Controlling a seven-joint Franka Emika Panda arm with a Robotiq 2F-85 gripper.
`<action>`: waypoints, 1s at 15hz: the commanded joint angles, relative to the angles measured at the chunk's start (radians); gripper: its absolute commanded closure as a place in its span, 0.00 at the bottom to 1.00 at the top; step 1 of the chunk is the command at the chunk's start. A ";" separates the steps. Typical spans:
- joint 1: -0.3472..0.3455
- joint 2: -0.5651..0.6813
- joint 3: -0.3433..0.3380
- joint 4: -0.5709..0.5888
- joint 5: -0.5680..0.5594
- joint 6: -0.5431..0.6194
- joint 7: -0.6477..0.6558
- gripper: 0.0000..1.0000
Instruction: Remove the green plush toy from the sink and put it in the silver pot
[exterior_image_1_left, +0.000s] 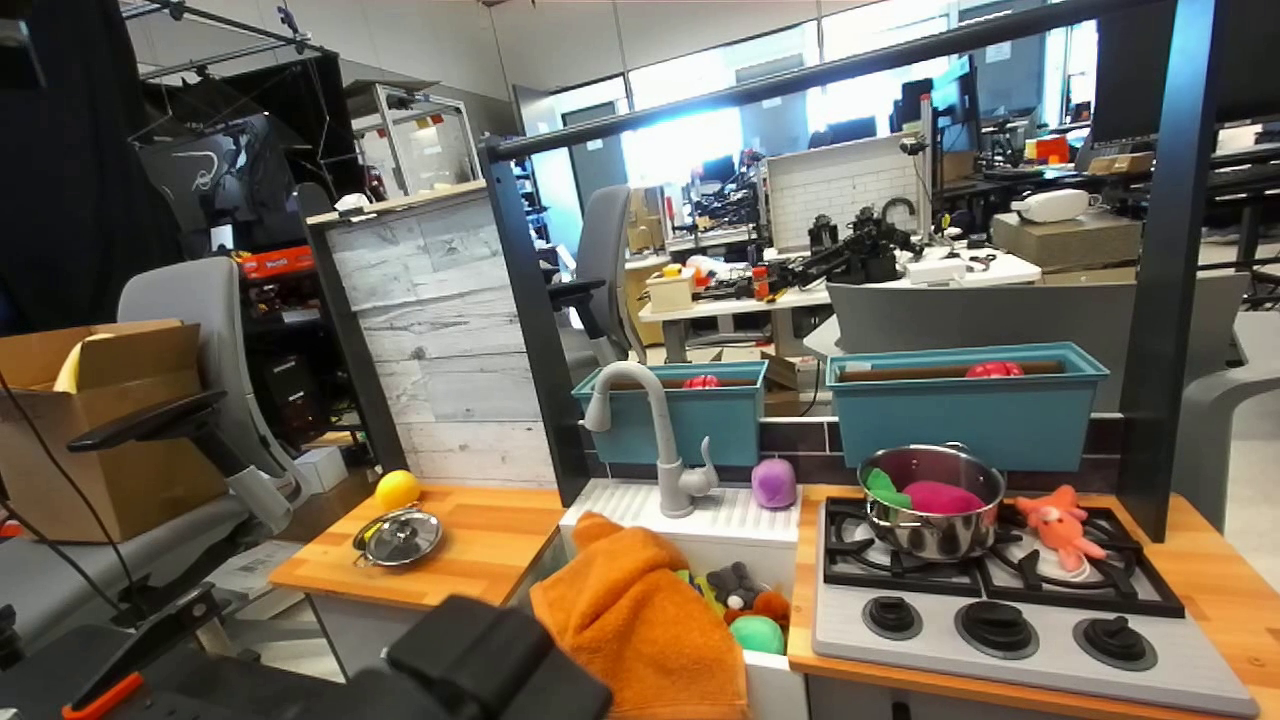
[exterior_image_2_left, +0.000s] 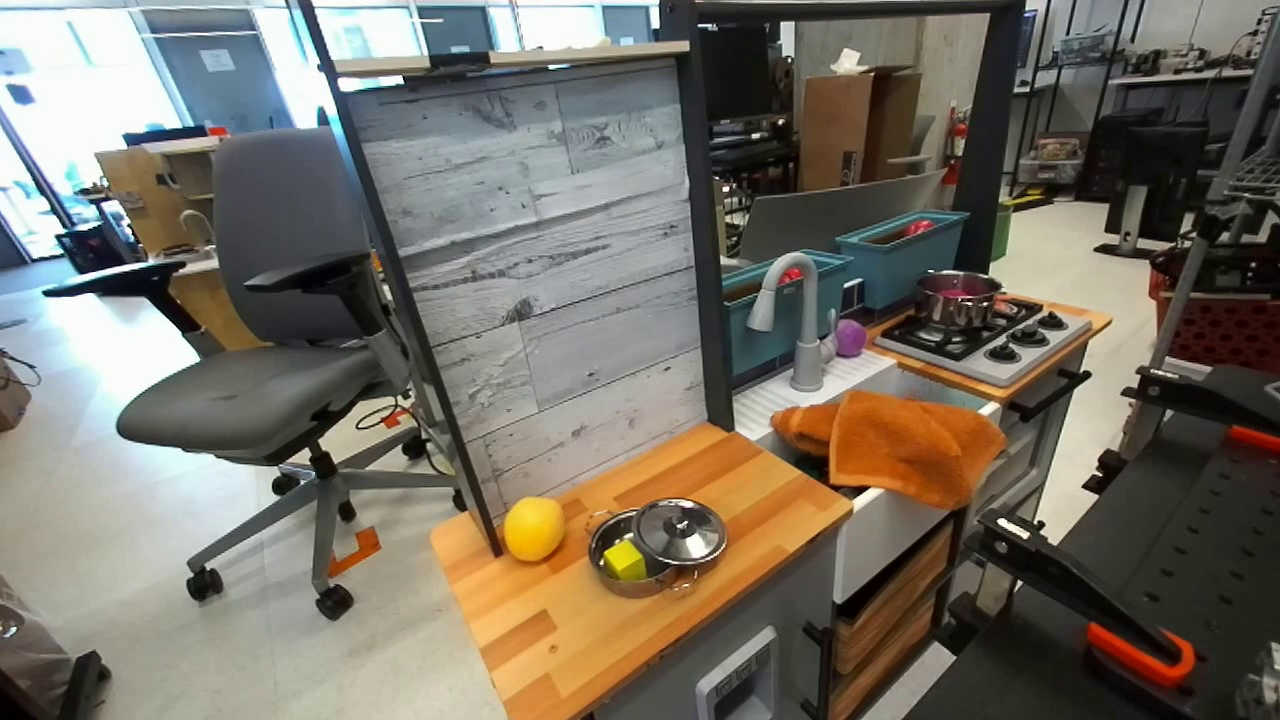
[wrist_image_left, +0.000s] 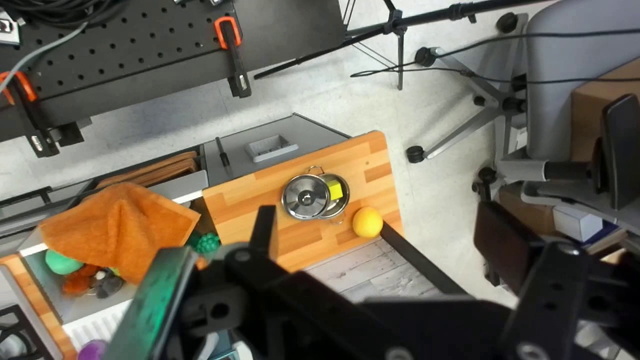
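Judging by how things lie, none of the task is done yet. The green plush toy (exterior_image_1_left: 757, 634) lies in the sink (exterior_image_1_left: 778, 690), in the corner nearest the front edge of the bench (exterior_image_1_left: 495, 525) and the stove (exterior_image_1_left: 940, 610). The orange cloth (exterior_image_1_left: 650, 610), draped over that front edge, is right at its side and in the wrist view seems to cover a little of it. The fingers (wrist_image_left: 502, 245) stand wide apart with nothing between them, and through their gap shows the bench's far end with the yellow ball (wrist_image_left: 367, 222), well apart from the toy. I take the silver pot (exterior_image_1_left: 940, 535) on the stove, toward the bench's back edge, as the goal; it holds a pink thing (exterior_image_1_left: 943, 497) and a green piece (exterior_image_1_left: 885, 488) I cannot identify. The second pot (exterior_image_2_left: 628, 588), near the yellow ball, is probably not meant. Left to do: reach the toy past the cloth, grip it, lift it out, carry it over and release it.
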 joint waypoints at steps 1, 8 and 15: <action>-0.046 0.162 -0.074 0.109 -0.007 0.019 -0.057 0.00; -0.093 0.391 -0.161 0.239 0.020 0.071 -0.107 0.00; -0.102 0.501 -0.182 0.231 0.108 0.305 -0.156 0.00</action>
